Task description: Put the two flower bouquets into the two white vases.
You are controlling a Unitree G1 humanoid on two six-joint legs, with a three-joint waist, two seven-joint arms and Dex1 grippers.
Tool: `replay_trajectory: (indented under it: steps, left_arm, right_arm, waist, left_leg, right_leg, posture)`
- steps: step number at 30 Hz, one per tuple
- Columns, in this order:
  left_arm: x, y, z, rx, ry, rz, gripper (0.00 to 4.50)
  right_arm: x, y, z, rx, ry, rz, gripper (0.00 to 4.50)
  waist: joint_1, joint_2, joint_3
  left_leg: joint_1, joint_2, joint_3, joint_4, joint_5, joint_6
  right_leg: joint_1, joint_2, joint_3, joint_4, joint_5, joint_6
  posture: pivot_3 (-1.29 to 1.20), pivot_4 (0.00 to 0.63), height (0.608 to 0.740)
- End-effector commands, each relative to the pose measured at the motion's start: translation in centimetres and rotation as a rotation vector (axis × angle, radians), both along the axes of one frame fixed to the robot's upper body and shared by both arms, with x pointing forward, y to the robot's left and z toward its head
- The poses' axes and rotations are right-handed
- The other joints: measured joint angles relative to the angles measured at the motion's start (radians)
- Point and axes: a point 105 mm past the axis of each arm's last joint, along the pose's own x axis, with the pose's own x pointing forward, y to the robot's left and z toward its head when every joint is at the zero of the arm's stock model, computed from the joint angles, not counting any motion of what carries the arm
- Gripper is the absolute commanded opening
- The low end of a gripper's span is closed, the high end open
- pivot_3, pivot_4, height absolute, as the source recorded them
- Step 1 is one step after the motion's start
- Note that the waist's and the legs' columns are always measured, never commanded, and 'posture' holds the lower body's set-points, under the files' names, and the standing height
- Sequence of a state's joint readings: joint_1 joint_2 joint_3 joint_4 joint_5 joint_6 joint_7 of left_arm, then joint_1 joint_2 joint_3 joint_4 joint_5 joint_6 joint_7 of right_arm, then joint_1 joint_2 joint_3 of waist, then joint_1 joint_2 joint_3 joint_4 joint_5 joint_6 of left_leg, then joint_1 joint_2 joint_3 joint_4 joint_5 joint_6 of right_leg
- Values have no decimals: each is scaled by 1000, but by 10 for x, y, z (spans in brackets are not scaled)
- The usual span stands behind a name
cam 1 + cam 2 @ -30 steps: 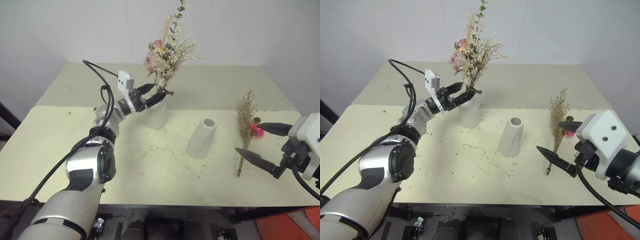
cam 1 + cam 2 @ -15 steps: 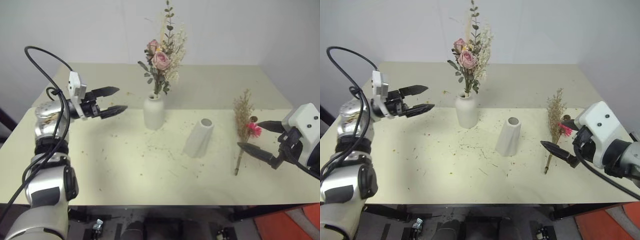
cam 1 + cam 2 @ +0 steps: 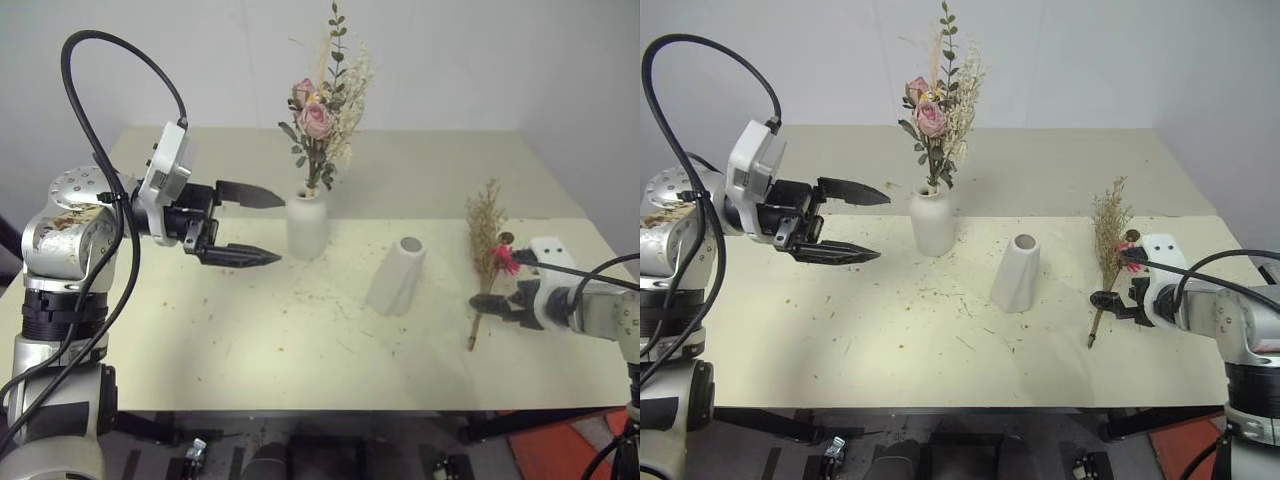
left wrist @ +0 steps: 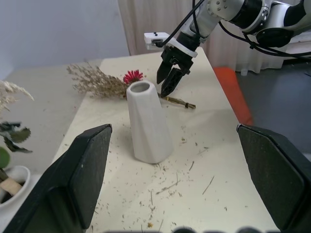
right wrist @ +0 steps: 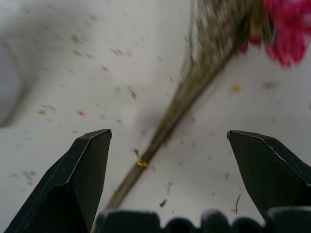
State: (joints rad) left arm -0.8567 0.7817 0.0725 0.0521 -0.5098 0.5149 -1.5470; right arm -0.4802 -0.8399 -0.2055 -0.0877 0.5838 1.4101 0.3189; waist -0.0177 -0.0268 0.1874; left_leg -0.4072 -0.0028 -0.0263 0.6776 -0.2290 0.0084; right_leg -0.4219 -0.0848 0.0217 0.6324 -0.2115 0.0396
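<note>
The pale pink rose bouquet [image 3: 322, 120] stands upright in the rounded bottle vase [image 3: 307, 228]. My left gripper [image 3: 280, 230] hangs open just left of that vase, apart from it, with nothing between its fingers. To the right, the tapered white vase [image 3: 399, 277] stands on the table. Further right lies the tan grass bouquet [image 3: 488, 235] with its bright pink flower [image 3: 507, 260]. My right gripper [image 3: 495, 280] is open and low over the table, one finger on each side of that bouquet's thin stems [image 5: 204, 73]. The left wrist view also shows the tapered vase [image 4: 148, 124] and the right gripper [image 4: 170, 80].
Bits of dried plant litter the pale table [image 3: 300, 340]. A second table surface [image 3: 430, 160] adjoins it at the back, against a white wall. An orange object [image 4: 233, 87] lies on the floor past the table's right edge.
The left gripper has let go of the rose bouquet, which now stands straight in the bottle vase, and has drawn back to the left. The right gripper has dropped down over the tan bouquet's stems.
</note>
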Motion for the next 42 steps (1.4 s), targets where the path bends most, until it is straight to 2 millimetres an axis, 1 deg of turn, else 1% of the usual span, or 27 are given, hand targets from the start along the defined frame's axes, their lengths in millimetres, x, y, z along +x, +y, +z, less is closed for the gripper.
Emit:
replay_trajectory:
  steps: [1, 4, 7, 8, 9, 11, 14, 18, 19, 20, 21, 23, 25, 27, 29, 31, 32, 34, 35, 36, 38, 40, 41, 42]
  left_arm:
    - [0, 0, 2, 33, -63, -1, 4482]
    - [5, 2, -4, 33, -50, 16, 4482]
    - [5, 2, -10, 36, -47, 25, 4482]
    - [5, 2, -11, 29, -45, 30, 4500]
    - [4, 3, -11, 24, -47, 35, 4500]
    - [2, 4, -10, 5, -48, 50, 4500]
    - [-3, 7, -9, -10, -48, 67, 4500]
    - [-6, 11, -13, -2, -63, 110, 4500]
    - [-7, 12, -11, -11, -68, 120, 4500]
    - [-7, 13, -8, -24, -73, 131, 4500]
    - [-8, 15, -6, -34, -77, 142, 4500]
    - [-7, 16, -4, -46, -82, 158, 4500]
    - [-6, 18, -5, -46, -86, 173, 4500]
    - [-6, 18, -7, -42, -87, 180, 4500]
    - [-5, 19, -7, -43, -95, 187, 4500]
    - [-3, 20, -5, -53, -100, 197, 4500]
    - [-2, 21, -3, -61, -104, 203, 4500]
    - [-1, 23, 0, -77, -111, 218, 4500]
    - [0, 23, 0, -81, -113, 223, 4500]
    - [0, 24, 1, -83, -123, 223, 4500]
    - [0, 28, -1, -86, -115, 227, 4500]
    - [1, 32, -6, -80, -108, 247, 4500]
    - [2, 33, -7, -79, -108, 252, 4500]
    - [3, 34, -8, -81, -103, 261, 4500]
  right_arm:
    - [12, -7, 1, 16, -40, -77, 4500]
    - [22, -3, 1, 28, -52, -83, 4500]
    - [26, 2, -2, 29, -43, -63, 4500]
    - [27, 2, -4, 25, -38, -68, 4116]
    - [28, 1, -5, 23, -35, -73, 3901]
    - [29, -1, -6, 20, -34, -82, 3251]
    - [30, -2, -4, 20, -39, -91, 2190]
    - [30, -4, 2, 10, -50, -108, 773]
    - [30, -5, 3, 4, -52, -117, 381]
    - [30, -5, 4, 9, -58, -124, 132]
    - [29, -5, 5, 12, -60, -127, 35]
    - [28, -5, 4, 14, -59, -132, 35]
    - [28, -7, 2, 4, -57, -155, 35]
    - [30, -7, 5, -32, -89, -161, 35]
    - [38, -10, 21, -108, -213, -186, 35]
    - [46, -11, 58, -187, -436, -209, 35]
    - [47, -10, 79, -227, -555, -225, 35]
    - [46, 4, 125, -249, -826, -216, 35]
    - [43, 10, 138, -258, -910, -203, 35]
    - [38, 19, 155, -251, -1019, -196, 35]
    - [28, 33, 184, -150, -1169, -202, 35]
    - [12, 52, 211, 79, -1330, -147, 35]
    - [6, 56, 218, 153, -1380, -129, 35]
    - [0, 62, 224, 313, -1420, -112, 35]
  waist:
    - [-3, 0, 0]
    - [-4, 0, 0]
    - [-4, 0, 0]
    - [-4, 0, 0]
    - [-3, 0, 0]
    - [-3, 0, 0]
    - [-4, 0, 0]
    - [-8, 0, 0]
    - [-7, 0, 0]
    - [-7, 0, 0]
    - [-6, 0, 0]
    - [-4, 0, 0]
    - [-3, 0, 0]
    - [-3, 0, 0]
    - [-3, 0, 0]
    - [-3, 0, 0]
    - [-4, 0, 0]
    - [-7, 0, 0]
    - [-8, 0, 0]
    - [-8, 0, 0]
    - [-11, 0, 0]
    - [-14, 0, 0]
    - [-15, 0, 0]
    - [-15, 0, 0]
  left_leg:
    - [1, 0, 1, 0, 0, 0]
    - [1, 0, 1, 0, 0, 0]
    - [1, 1, 2, 0, 0, 0]
    - [1, 2, 2, 0, 0, 0]
    - [1, 2, 2, 0, 0, 0]
    - [1, 2, 1, 0, 0, 0]
    - [1, 2, 2, 0, 0, 0]
    - [1, 3, 2, 0, 0, 0]
    - [2, 3, 2, 0, 0, 1]
    - [1, 3, 2, 0, 0, 0]
    - [1, 3, 2, 0, 0, 0]
    - [1, 3, 2, 0, 0, 0]
    - [1, 3, 2, 0, 0, 0]
    - [1, 3, 2, 0, 0, 0]
    - [1, 3, 2, 0, 0, 0]
    - [1, 3, 2, 0, 0, 0]
    - [1, 3, 2, 0, 0, 0]
    - [1, 3, 3, -1, 0, 0]
    - [1, 3, 3, -1, 0, 0]
    - [1, 3, 3, -2, 0, 0]
    - [1, 4, 3, -2, 0, 0]
    - [1, 5, 3, -2, 0, 0]
    - [1, 5, 3, -2, 0, 0]
    - [1, 5, 2, -2, 0, 0]
  right_leg:
    - [0, 0, 1, 0, 0, 0]
    - [0, 1, 2, 1, 0, -1]
    - [0, 2, 2, 0, 1, -1]
    - [0, 2, 2, 0, 1, -1]
    - [0, 3, 3, 0, 1, -1]
    - [0, 3, 3, -1, 1, -1]
    - [0, 3, 3, -1, 1, -1]
    - [-1, 4, 4, 0, 1, -2]
    - [-1, 4, 4, 0, 1, -2]
    - [-1, 4, 4, 0, 1, -2]
    - [-1, 4, 4, 0, 1, -2]
    - [-1, 4, 4, 0, 1, -2]
    - [-1, 4, 4, 0, 1, -2]
    - [-1, 4, 4, 0, 1, -2]
    - [-1, 4, 5, 0, 1, -2]
    - [-1, 4, 5, 0, 1, -2]
    - [-2, 4, 5, 0, 1, -2]
    - [-3, 4, 6, 0, 1, -2]
    - [-3, 5, 6, 0, 1, -2]
    - [-3, 5, 6, 0, 1, -2]
    - [-3, 6, 6, 0, 1, -2]
    - [-3, 6, 6, 0, 2, -2]
    - [-3, 6, 6, 0, 2, -2]
    - [-3, 7, 6, 0, 2, -3]
  posture:
    - [0, 150, 740]
    - [0, 150, 740]
    - [0, 150, 740]
    - [0, 150, 740]
    - [0, 150, 740]
    - [0, 150, 740]
    - [0, 150, 740]
    - [0, 150, 740]
    - [0, 150, 740]
    - [0, 150, 740]
    - [0, 150, 740]
    - [0, 150, 740]
    - [0, 150, 740]
    - [0, 150, 740]
    - [0, 150, 740]
    - [0, 150, 740]
    - [0, 150, 740]
    - [0, 150, 740]
    - [0, 150, 740]
    - [0, 150, 740]
    - [0, 150, 740]
    - [0, 150, 740]
    - [0, 150, 740]
    - [0, 150, 740]
